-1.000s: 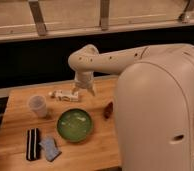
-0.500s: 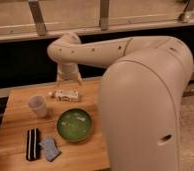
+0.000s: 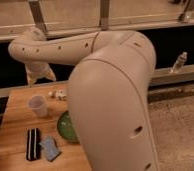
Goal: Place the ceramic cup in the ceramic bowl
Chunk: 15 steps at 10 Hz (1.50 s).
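While the tool [image 3: 40,75] hangs beyond the ceramic cup [image 3: 38,105], its opening cannot be told | cup upright on tabletop [image 3: 12,135], near ceramic bowl [image 3: 65,128] | likely rigid, light, slick, breakable; pinch across wall below rim

There is one view only, set high and looking down and forward over the wooden table [image 3: 12,135] toward a dark wall [image 3: 175,45] with a rail [image 3: 140,22] (the floor [image 3: 180,125] shows at the right). The robot's arm [image 3: 110,100] sits very close to the lens and fills the middle, hiding most of the green bowl [image 3: 65,127]. The gripper [image 3: 40,75] hangs farther off, above the table's far edge at upper left.
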Tool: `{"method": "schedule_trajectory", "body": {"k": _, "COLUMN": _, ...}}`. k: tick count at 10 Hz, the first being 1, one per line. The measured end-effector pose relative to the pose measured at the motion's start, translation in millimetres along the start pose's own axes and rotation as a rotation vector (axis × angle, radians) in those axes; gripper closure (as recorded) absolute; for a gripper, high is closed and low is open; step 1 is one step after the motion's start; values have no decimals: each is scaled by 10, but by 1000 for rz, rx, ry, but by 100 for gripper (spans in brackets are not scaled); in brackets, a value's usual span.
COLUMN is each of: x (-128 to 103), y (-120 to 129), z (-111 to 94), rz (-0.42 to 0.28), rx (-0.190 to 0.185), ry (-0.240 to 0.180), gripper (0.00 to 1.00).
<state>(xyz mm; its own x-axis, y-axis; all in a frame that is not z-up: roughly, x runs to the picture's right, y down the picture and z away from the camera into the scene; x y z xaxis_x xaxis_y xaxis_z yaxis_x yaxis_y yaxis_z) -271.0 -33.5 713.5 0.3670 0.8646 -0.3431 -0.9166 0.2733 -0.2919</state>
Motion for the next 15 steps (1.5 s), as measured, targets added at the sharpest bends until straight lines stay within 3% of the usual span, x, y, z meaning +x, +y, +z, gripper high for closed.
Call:
{"method": "schedule_trajectory", "body": {"k": 2, "x": 41, "y": 66, "z": 272, "rz": -8, "rx": -21, "ry": 25, "gripper": 34}}
{"method": "schedule_trajectory", "body": {"k": 5, "x": 137, "y": -93, "z": 732, "rz": 24, "rx": -65, "ry": 80, "gripper": 34}}
{"method": "schedule_trajectory", "body": {"k": 11, "x": 367, "y": -125, "z": 1482, "rz": 75, "rx": -143, "ry": 222, "gripper": 34}}
{"method": "schedule_trajectory", "body": {"k": 12, "x": 403, "y": -121, "z": 1554, "rz": 75, "rx": -151, "ry": 241, "gripper": 36}}
{"method": "schedule_trajectory", "body": {"k": 15, "x": 499, "y": -40, "z": 1576, "rz": 43, "rx": -174, "ry": 266, "gripper": 64}}
